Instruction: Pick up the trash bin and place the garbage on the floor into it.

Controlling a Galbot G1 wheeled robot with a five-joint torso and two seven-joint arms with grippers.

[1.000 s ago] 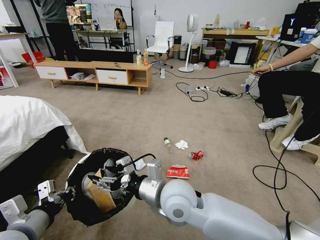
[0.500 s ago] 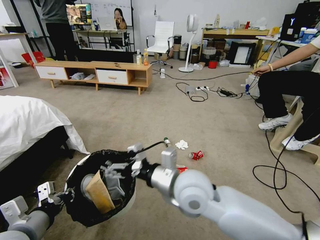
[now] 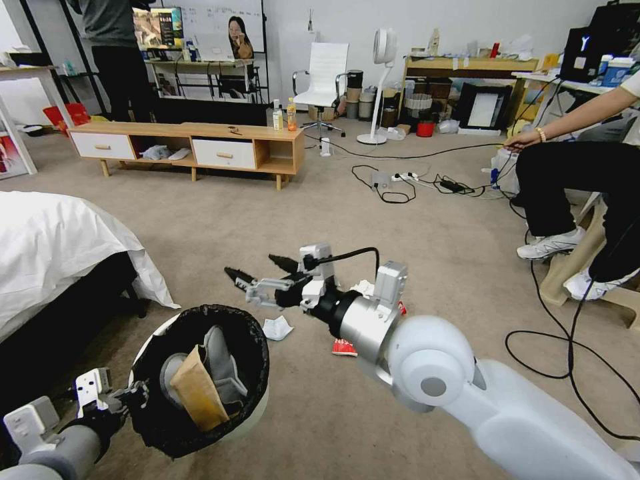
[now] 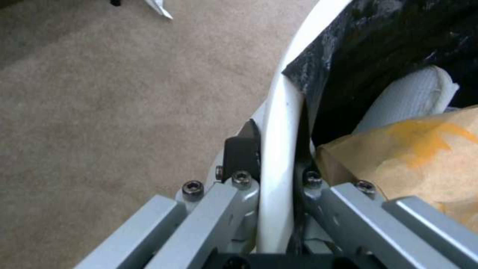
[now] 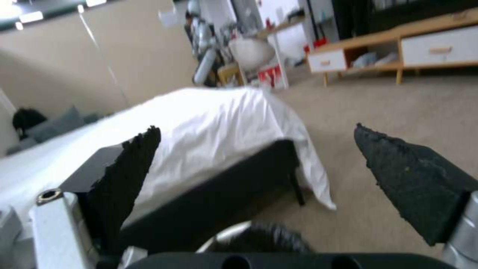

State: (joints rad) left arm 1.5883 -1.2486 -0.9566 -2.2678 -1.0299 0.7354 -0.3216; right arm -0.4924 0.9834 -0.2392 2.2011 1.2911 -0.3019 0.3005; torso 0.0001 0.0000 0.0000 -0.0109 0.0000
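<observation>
My left gripper (image 3: 137, 393) clamps the trash bin (image 3: 200, 373), cardboard (image 3: 197, 393) inside; right gripper (image 3: 260, 270) fingers spread empty; tissue (image 3: 275, 328) remains on the floor (image 3: 413, 233).

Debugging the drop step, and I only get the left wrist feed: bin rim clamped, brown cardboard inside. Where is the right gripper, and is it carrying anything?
Observer: The right gripper hangs over the beige-grey short-pile carpet just beyond the round white plastic trash bin with the black liner. Its fingers are open with nothing between them.
Operator: Any litter outside the bin?
Observer: Yes. A crumpled white tissue lies on the carpet beside the bin, and a red-white snack packet peeks out from behind the right arm.
</observation>
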